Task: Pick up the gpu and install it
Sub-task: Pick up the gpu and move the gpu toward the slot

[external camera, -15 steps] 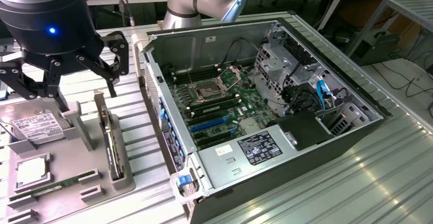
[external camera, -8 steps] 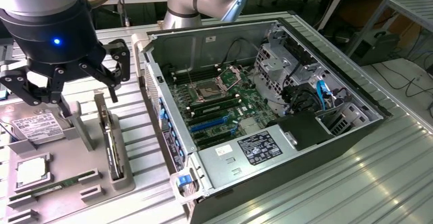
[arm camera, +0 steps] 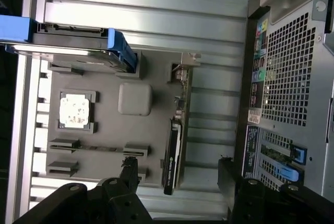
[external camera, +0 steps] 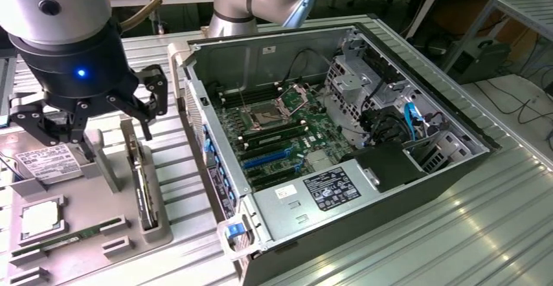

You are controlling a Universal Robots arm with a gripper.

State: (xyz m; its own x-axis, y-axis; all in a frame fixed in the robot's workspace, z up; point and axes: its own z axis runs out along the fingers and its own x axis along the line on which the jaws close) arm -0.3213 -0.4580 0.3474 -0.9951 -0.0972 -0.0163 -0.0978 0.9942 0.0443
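Hand [external camera: 90, 121] open, fingers spread wide, holding nothing. It hangs above the grey holder tray [external camera: 103, 211] on the table [external camera: 449, 234]. The gpu [external camera: 141, 182] stands on edge in a tray slot on the side toward the PC case [external camera: 363, 163], not touched. In the wrist view the gpu [arm camera: 175, 145] lines up between the two fingers [arm camera: 128, 174]. The case is open with the motherboard exposed. Hard drive [external camera: 43, 163], CPU [external camera: 39, 218] and RAM stick [external camera: 65, 239] sit in the tray too.
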